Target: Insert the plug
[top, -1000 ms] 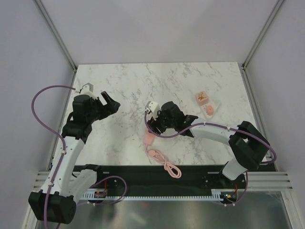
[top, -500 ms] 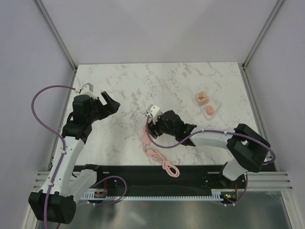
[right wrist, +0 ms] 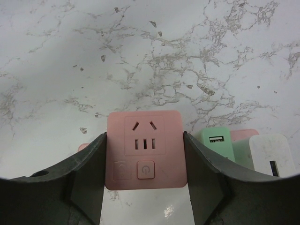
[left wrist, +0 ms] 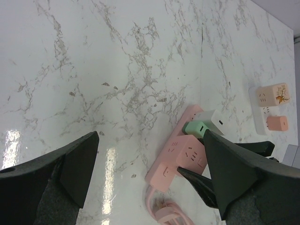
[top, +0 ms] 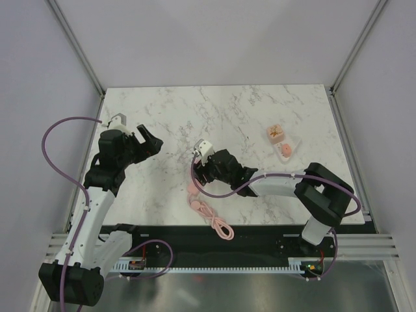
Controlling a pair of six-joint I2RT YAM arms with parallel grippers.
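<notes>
My right gripper (right wrist: 144, 187) is shut on a pink square plug adapter (right wrist: 144, 152) with a socket face and a power button. It holds the adapter on or just over the pink power strip (left wrist: 164, 174); I cannot tell if it is seated. A green plug (right wrist: 215, 143) and a white plug (right wrist: 268, 157) sit in the strip beside it. In the top view the right gripper (top: 203, 174) is at the table's middle front, over the strip (top: 192, 190). My left gripper (top: 146, 142) is open and empty, well to the left; its wrist view (left wrist: 150, 136) looks down on the strip.
The strip's coiled pink cable (top: 216, 224) trails to the table's front edge. A white strip (top: 291, 143) with two pink adapters (top: 275, 133) lies at the right. Grey walls stand on both sides.
My right gripper has moved slightly left with the pink adapter. The pink strip and its cable have shifted left with it. The left arm has not moved.
</notes>
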